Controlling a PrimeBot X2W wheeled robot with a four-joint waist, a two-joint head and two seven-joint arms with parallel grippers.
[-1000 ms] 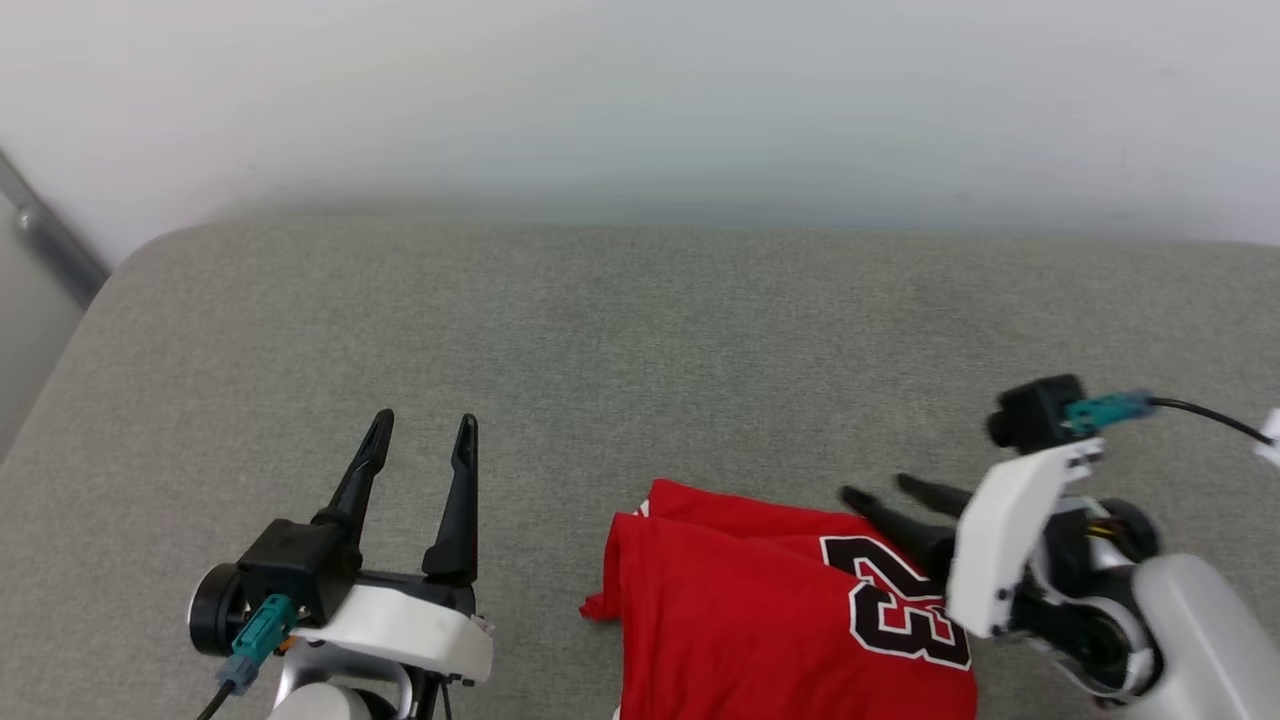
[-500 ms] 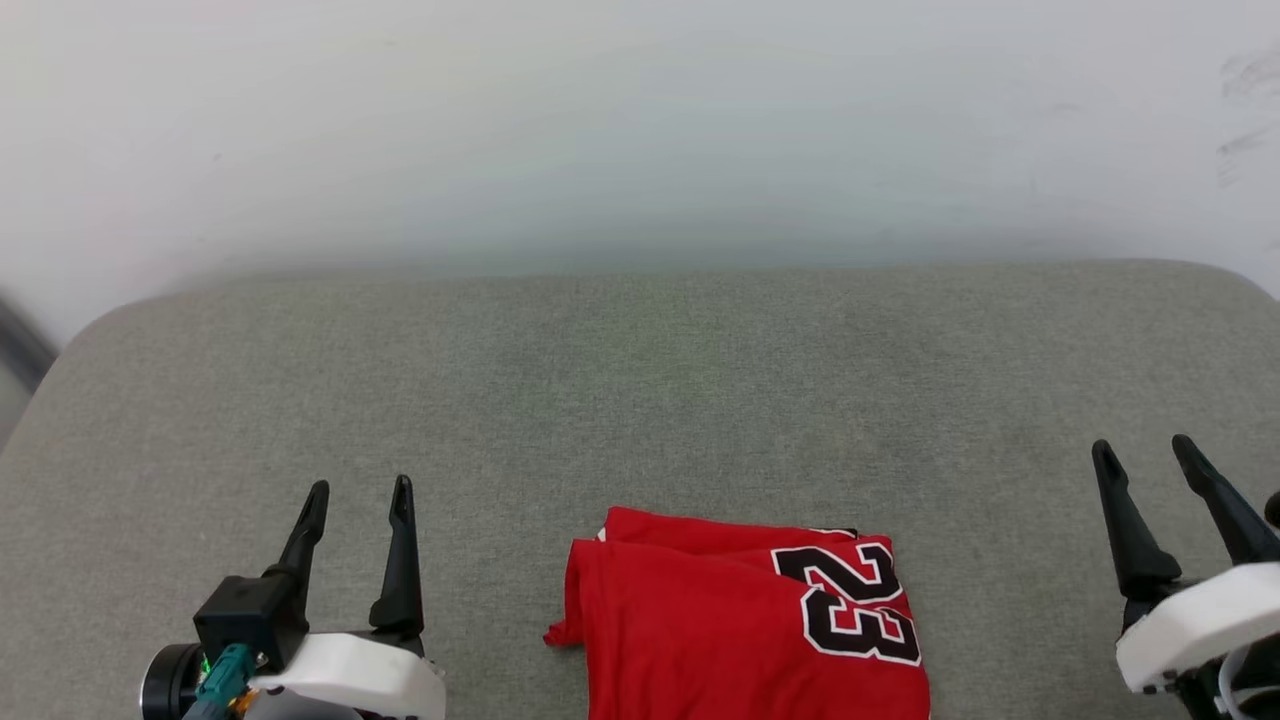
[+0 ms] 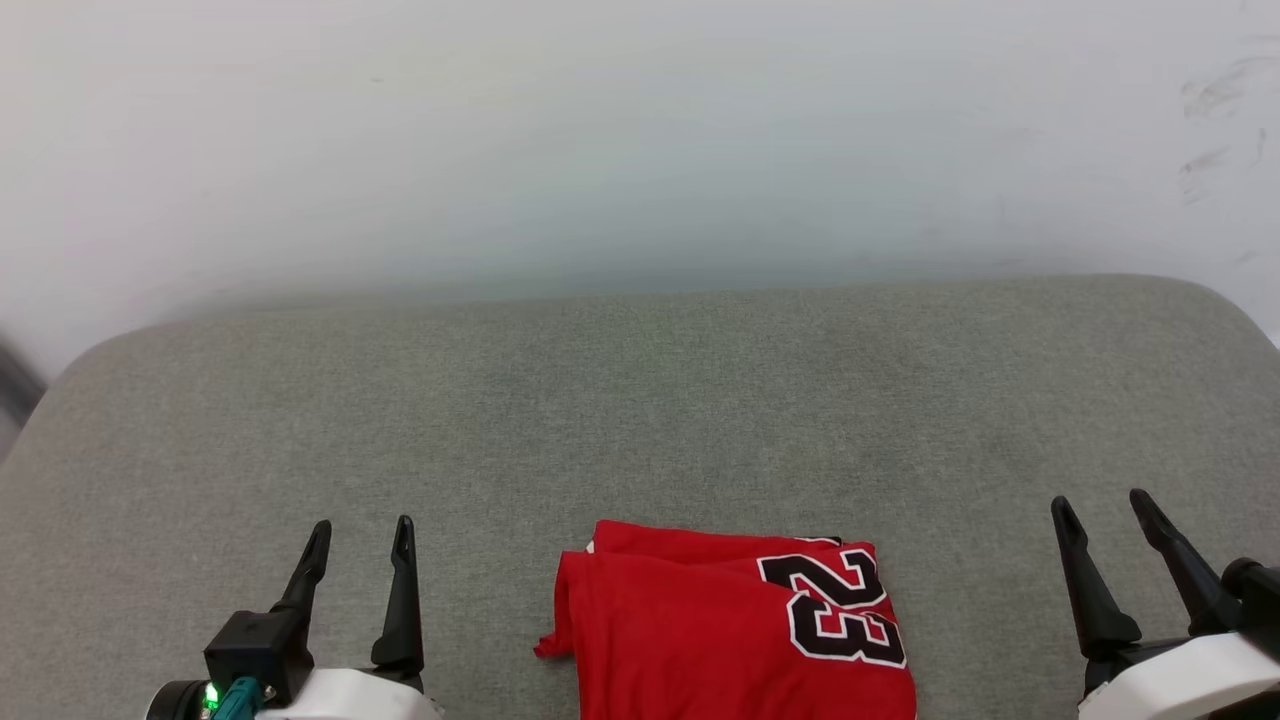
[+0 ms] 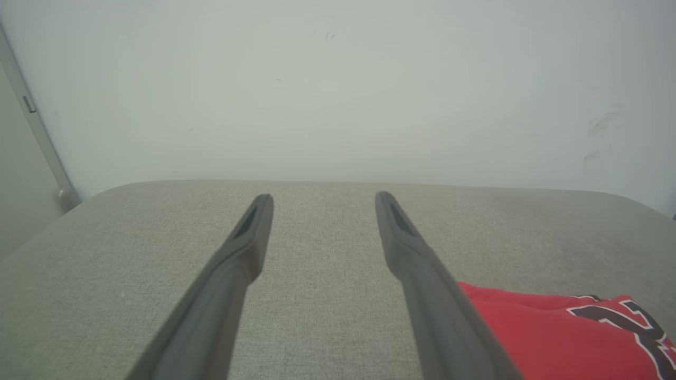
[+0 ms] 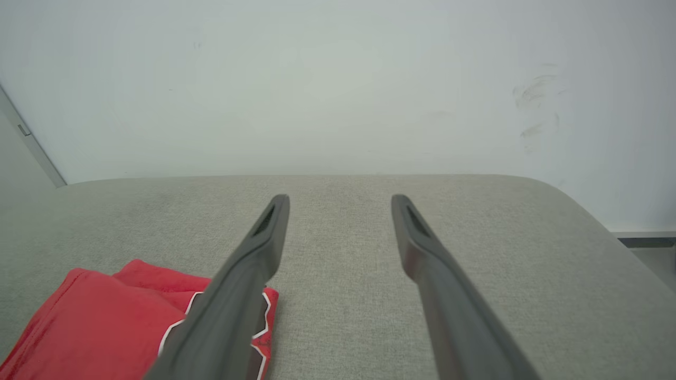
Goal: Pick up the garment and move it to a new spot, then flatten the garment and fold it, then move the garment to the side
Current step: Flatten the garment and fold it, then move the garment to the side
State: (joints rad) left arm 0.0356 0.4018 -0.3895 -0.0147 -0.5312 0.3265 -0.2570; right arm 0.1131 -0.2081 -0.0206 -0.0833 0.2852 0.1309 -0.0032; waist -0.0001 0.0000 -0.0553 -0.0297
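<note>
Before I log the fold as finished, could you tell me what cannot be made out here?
Garment, head view: near part cut off by the bottom edge.
Left wrist view: its edge hidden behind the left gripper's finger; print cut by the frame.
Right wrist view: print mostly hidden behind the right gripper's finger.

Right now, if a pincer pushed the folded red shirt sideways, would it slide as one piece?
Probably not: the garment lies in soft stacked layers with a loose corner sticking out, so it would likely bunch. The textured grey cushion looks likely to add drag. Lifted by one edge, the fold would probably droop open.
</note>
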